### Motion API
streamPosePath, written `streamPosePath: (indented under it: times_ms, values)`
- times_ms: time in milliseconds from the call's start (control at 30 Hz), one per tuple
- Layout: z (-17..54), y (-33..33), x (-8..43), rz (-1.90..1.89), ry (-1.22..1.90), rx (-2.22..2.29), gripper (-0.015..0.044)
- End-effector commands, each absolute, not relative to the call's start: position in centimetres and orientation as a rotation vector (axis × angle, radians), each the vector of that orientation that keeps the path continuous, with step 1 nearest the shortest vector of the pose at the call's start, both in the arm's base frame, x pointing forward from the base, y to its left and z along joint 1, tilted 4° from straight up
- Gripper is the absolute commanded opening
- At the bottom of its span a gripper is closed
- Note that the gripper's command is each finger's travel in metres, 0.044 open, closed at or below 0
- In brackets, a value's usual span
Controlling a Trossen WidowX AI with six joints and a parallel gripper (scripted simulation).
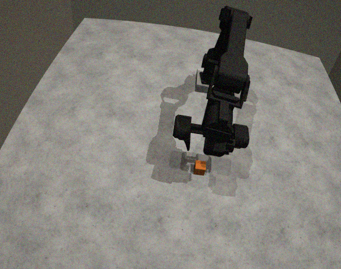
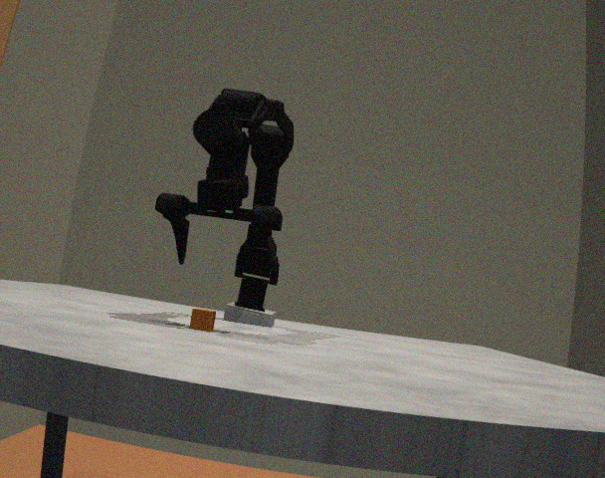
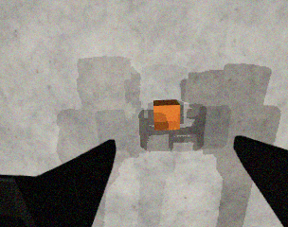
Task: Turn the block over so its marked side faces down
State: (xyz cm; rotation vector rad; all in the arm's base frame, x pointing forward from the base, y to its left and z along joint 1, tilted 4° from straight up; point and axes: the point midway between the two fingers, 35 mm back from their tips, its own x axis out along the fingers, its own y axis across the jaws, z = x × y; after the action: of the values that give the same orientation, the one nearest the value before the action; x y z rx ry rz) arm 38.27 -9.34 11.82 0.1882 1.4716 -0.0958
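Small orange cube-shaped block (image 1: pixel 199 167) sits flat on the mottled grey table top (image 1: pixel 78 144), just in front of the arm's pale grey base plate (image 2: pixel 249 314), inside the arm's shadow. It's close to a cube, so no real long axis. In the top view its edges are skewed slightly off the table edges. In the wrist view (image 3: pixel 167 115) the face toward the camera is bright orange with a darker patch at its lower left corner, and a thin darker face shows along the upper edge. Can't tell from any view which face carries the mark.

Black parallel-jaw gripper (image 3: pixel 174 177) is spread wide with nothing between the fingers, hanging well above the block and pointing down at it. The block shows in the gap between the two dark fingers, apart from both.

Hidden or unclear:
- Exterior view: only one finger (image 2: pixel 179 239) reads clearly; the other is lost against the black arm (image 2: pixel 256 205).
- Top view: one finger tip (image 1: pixel 187 143) is visible; the wrist body covers the other.
- Base plate is mostly covered by the arm from above.
- Wrist view cuts off both fingers at the frame edges.
- Block's underside and far faces unseen.
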Motion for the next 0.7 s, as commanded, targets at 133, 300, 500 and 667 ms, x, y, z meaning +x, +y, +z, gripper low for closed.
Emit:
streamPosePath:
  times_ms: [133, 300, 500, 667]
  values:
    - [8.7, -9.2, 38.5, -0.093, 1.487, 0.184, 0.044]
    - [7.2, -9.1, 38.6, -0.093, 1.487, 0.184, 0.044]
    - [6.5, -9.1, 38.7, -0.093, 1.487, 0.184, 0.044]
    - [5.7, -9.0, 38.7, -0.093, 1.487, 0.185, 0.044]
